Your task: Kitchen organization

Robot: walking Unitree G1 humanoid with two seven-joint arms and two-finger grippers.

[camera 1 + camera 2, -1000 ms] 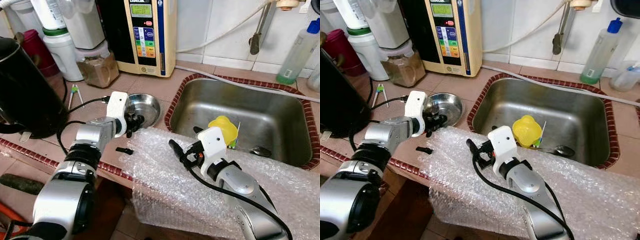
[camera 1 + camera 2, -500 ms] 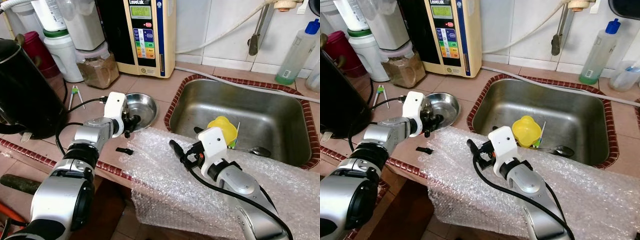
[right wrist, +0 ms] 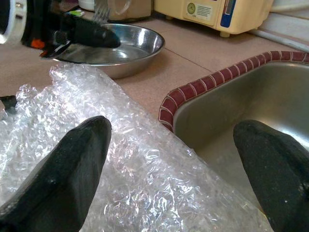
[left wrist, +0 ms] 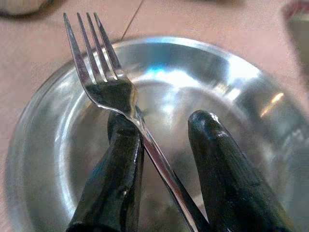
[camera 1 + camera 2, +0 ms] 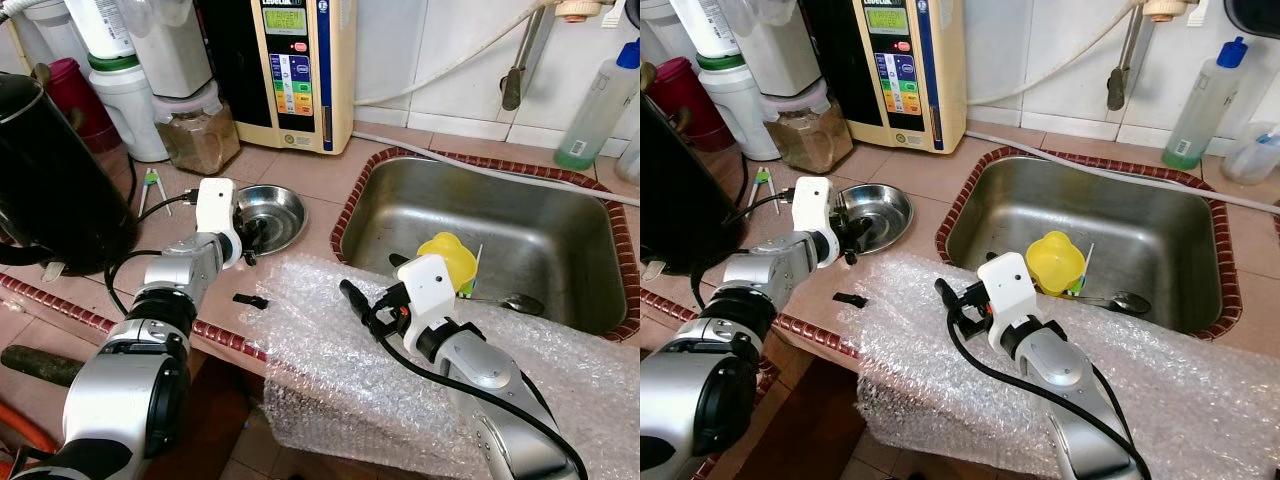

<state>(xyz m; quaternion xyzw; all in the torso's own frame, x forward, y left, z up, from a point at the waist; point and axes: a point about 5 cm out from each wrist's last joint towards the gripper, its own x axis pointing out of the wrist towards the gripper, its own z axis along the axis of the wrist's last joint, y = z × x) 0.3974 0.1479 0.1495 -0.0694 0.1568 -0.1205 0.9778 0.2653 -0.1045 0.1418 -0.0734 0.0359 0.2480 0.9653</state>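
My left gripper is open around a fork in the steel dish; the fork is not gripped. My right gripper stands wide open above the bubble wrap. In the sink, at two o'clock from me, a yellow cup and a spoon wait. The wrap covers the counter edge.

- Fork: shiny silver.
- Bowl: polished steel.
- Fingers: black.
- Cup in sink: yellow.
- Surface: tan tile, red-brown edging.
- Bubble wrap: clear, dotted.
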